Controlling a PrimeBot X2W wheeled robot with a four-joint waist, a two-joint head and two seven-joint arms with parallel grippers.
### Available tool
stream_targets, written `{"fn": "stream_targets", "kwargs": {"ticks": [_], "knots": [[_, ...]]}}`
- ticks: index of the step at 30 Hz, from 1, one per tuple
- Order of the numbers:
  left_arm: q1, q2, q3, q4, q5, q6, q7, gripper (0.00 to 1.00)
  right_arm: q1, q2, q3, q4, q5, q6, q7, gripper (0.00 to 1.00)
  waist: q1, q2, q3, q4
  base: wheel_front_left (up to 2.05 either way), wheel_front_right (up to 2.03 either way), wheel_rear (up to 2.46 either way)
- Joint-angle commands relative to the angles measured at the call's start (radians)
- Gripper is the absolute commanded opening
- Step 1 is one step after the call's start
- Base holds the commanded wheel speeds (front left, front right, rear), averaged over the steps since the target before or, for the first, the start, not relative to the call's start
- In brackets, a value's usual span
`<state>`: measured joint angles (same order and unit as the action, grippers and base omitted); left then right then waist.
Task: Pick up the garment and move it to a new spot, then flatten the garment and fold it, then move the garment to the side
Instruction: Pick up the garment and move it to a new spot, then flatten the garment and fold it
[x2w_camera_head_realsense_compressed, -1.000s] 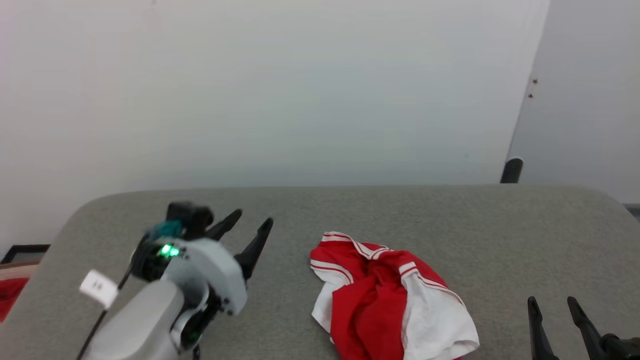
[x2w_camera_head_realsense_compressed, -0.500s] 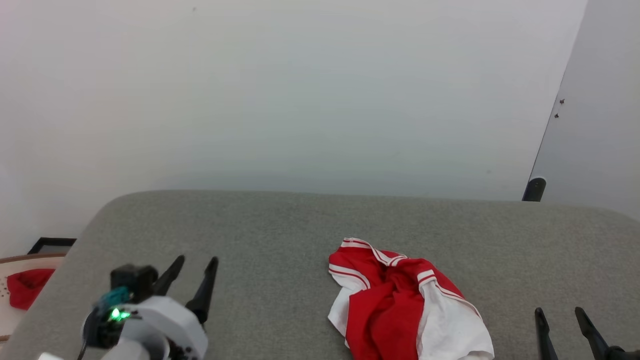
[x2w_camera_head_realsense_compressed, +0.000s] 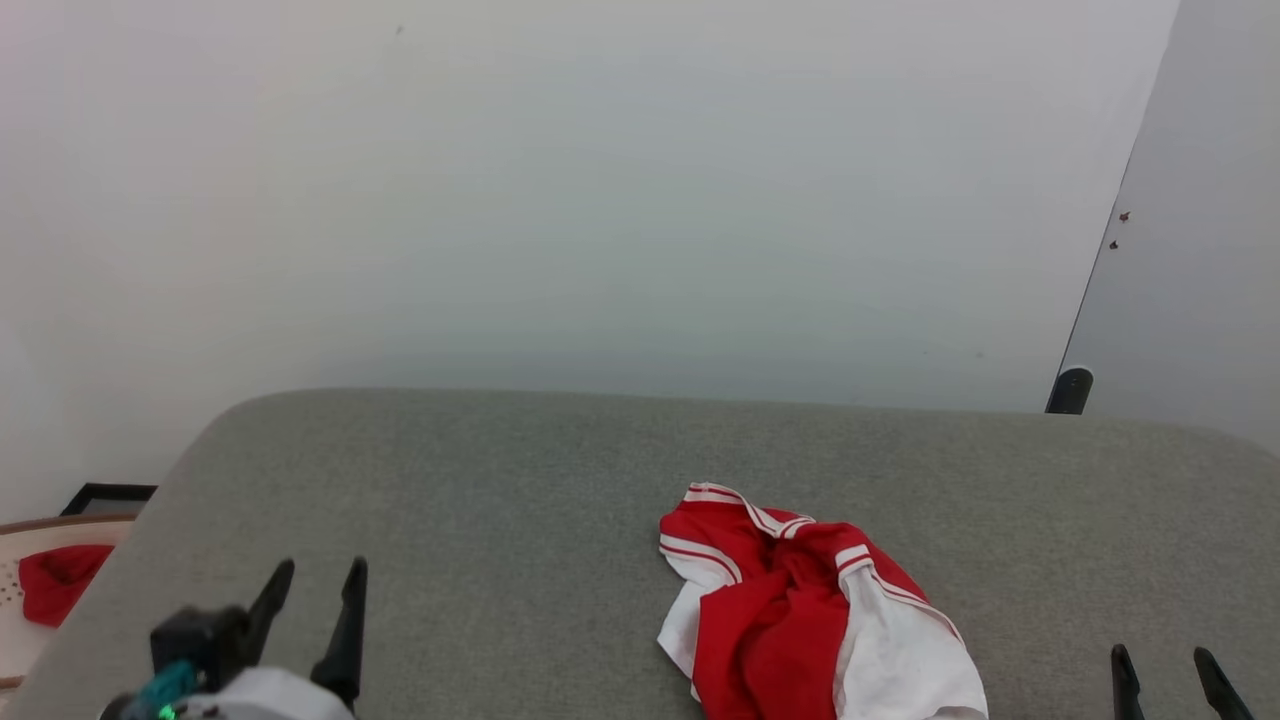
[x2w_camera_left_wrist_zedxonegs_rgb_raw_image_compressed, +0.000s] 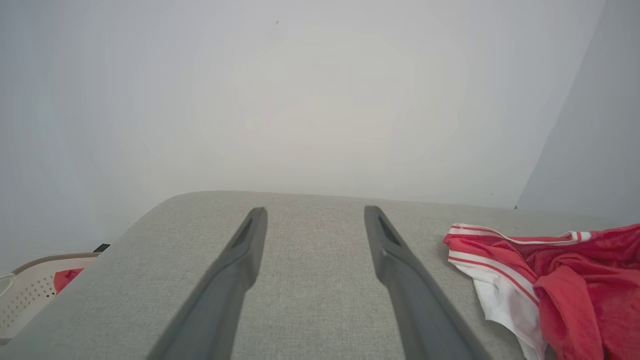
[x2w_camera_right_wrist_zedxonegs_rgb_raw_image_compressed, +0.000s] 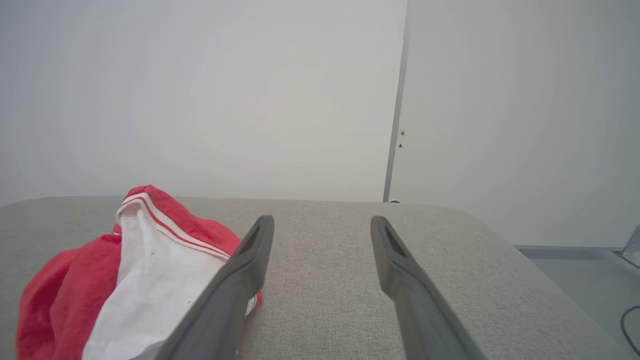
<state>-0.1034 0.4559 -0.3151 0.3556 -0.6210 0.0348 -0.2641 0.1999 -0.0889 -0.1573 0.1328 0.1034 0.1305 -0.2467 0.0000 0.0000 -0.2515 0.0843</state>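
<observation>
Currently both tools are empty. My left tool (x2w_camera_head_realsense_compressed: 320, 572) is raised over the near left of the grey fabric-covered tabletop (x2w_camera_head_realsense_compressed: 560, 470). Its two long dark fingers are spread apart over bare fabric with nothing between them. My right tool (x2w_camera_head_realsense_compressed: 1160, 655) is at the near right, its fingers likewise spread, gripping nothing. The red jersey T-shirt with white sleeves and red-and-white striped trim (x2w_camera_head_realsense_compressed: 790, 610) lies crumpled in a heap on the tabletop between the two tools. It's nearer the right one and well apart from the left. In the right wrist view, a white sleeve shows just behind one finger of that tool; I can't tell if they touch. Off the tabletop's left end, a pale perforated basket (x2w_camera_left_wrist_zedxonegs_rgb_raw_image_compressed: 27, 292) holds a small plain red cloth (x2w_camera_head_realsense_compressed: 55, 580). Plain white wall (x2w_camera_head_realsense_compressed: 600, 200) behind.
</observation>
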Motion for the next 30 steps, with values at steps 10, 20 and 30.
{"fn": "stream_targets", "kwargs": {"ticks": [10,20,30], "knots": [[0.118,-0.071,0.179,-0.036,0.131,-0.062,0.001,1.00,0.039,-0.004,-0.044,0.012,-0.013,0.000,-0.011,1.00,0.0000,0.0000,-0.004,-0.017,0.00,0.00,0.00],[0.148,-0.136,0.281,-0.039,0.241,-0.128,0.001,1.00,0.035,-0.004,-0.044,0.011,-0.013,0.000,-0.014,1.00,0.0000,0.0000,0.004,-0.034,0.00,0.00,0.00],[0.139,-0.168,0.317,-0.026,0.295,-0.159,0.001,1.00,0.042,0.001,-0.034,0.004,-0.017,0.000,-0.015,1.00,0.0000,0.0000,0.010,-0.028,0.00,0.00,0.00]]}}
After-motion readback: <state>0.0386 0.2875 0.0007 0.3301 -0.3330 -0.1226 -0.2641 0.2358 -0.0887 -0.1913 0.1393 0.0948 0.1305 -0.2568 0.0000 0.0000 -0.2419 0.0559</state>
